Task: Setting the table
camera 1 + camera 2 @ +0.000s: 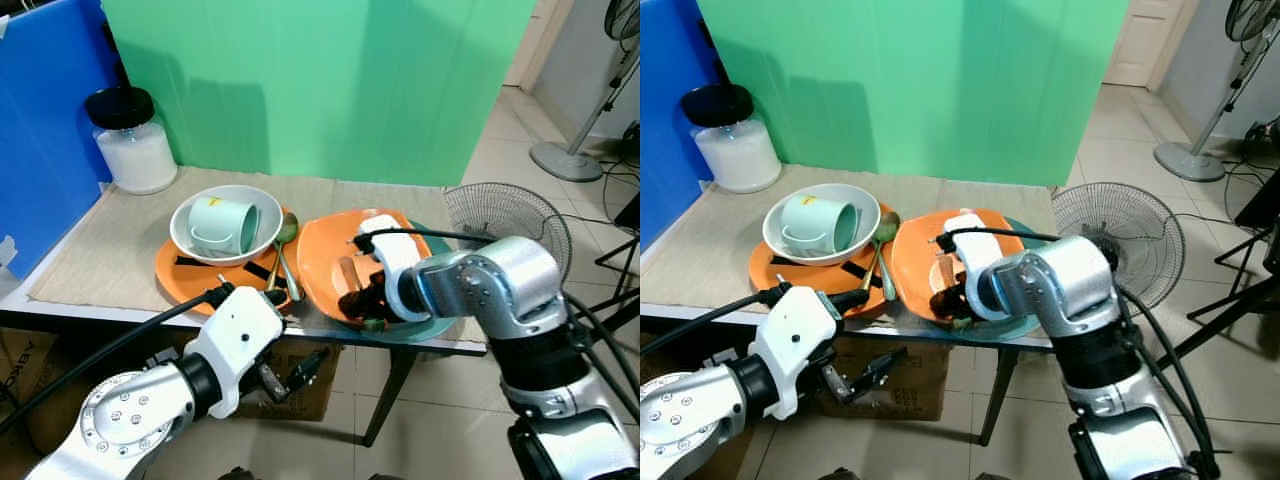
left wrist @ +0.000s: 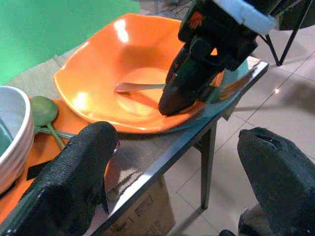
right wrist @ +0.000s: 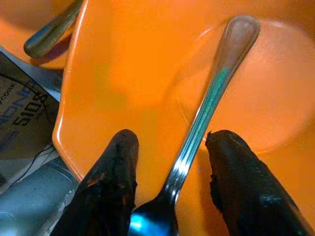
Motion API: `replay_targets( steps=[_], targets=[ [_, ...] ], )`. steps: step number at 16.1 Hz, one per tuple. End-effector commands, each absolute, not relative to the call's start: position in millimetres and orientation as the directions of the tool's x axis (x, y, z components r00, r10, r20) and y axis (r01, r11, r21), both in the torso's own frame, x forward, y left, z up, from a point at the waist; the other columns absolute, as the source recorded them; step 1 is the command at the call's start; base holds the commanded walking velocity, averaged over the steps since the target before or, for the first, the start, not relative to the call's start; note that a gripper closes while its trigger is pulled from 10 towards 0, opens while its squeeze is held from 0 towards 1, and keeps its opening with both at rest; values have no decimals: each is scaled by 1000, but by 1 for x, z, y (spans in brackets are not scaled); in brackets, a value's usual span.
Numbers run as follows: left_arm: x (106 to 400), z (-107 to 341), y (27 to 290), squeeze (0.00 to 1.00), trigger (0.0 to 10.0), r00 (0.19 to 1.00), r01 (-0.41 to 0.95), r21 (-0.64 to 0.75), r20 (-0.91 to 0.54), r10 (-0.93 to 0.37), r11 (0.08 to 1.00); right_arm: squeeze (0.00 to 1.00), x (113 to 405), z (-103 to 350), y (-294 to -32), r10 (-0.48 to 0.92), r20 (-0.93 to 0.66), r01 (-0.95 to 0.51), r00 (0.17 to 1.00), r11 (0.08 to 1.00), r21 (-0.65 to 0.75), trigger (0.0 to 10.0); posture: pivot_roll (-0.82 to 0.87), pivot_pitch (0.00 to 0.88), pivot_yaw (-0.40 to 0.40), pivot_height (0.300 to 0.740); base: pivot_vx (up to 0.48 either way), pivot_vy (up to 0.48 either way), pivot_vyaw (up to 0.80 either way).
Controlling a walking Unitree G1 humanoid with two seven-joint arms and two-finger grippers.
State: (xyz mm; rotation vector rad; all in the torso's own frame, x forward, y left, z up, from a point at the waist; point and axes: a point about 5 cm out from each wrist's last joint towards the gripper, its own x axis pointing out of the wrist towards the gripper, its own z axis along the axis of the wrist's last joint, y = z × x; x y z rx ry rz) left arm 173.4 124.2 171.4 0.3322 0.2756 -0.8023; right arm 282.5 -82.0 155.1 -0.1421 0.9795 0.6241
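Two orange plates share the table (image 1: 120,260), and we take the scene from the left. At the back left corner stands a glass jar (image 1: 133,142) of white powder with a black lid, against a blue panel (image 1: 45,120) and a green backdrop (image 1: 320,85). Next we meet the flat orange plate (image 1: 185,275), carrying a white bowl (image 1: 225,222) with a pale green mug (image 1: 225,228) lying on its side inside it. Green-handled spoons (image 1: 283,250) lie along that plate's right edge.

Just beyond the table's near edge and higher than its top our left gripper (image 1: 290,378) hangs off the table in front of a cardboard box (image 1: 300,395), its fingers (image 2: 81,177) spread wide with nothing between them.

Further right sits the deep orange plate (image 1: 325,250), resting on a teal plate (image 1: 440,325) at the table's front edge. Our right gripper (image 1: 362,300) reaches into it from the near side. In the right wrist view a metal spoon (image 3: 211,98) lies in the orange plate's hollow, handle toward the middle, and the two black fingers (image 3: 110,182) stand on either side of it (parted, not pressed against it).

Beyond the table's right end a floor fan (image 1: 505,215) stands on the tiles.
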Motion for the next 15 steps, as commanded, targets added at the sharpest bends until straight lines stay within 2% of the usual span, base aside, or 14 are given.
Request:
replay_targets(
  steps=[1,15],
  targets=[
    [172,174,124,0,10000,663,741,196,-361,-656,642,0,285,157,-83,403,-818,-544,410,828,136,0,-47,0,-50,740,0,0,0],
    [175,178,124,0,10000,670,737,206,-349,-656,643,0,294,158,-81,415,-801,-539,431,831,141,0,-46,0,-40,740,0,0,0]
  ],
)
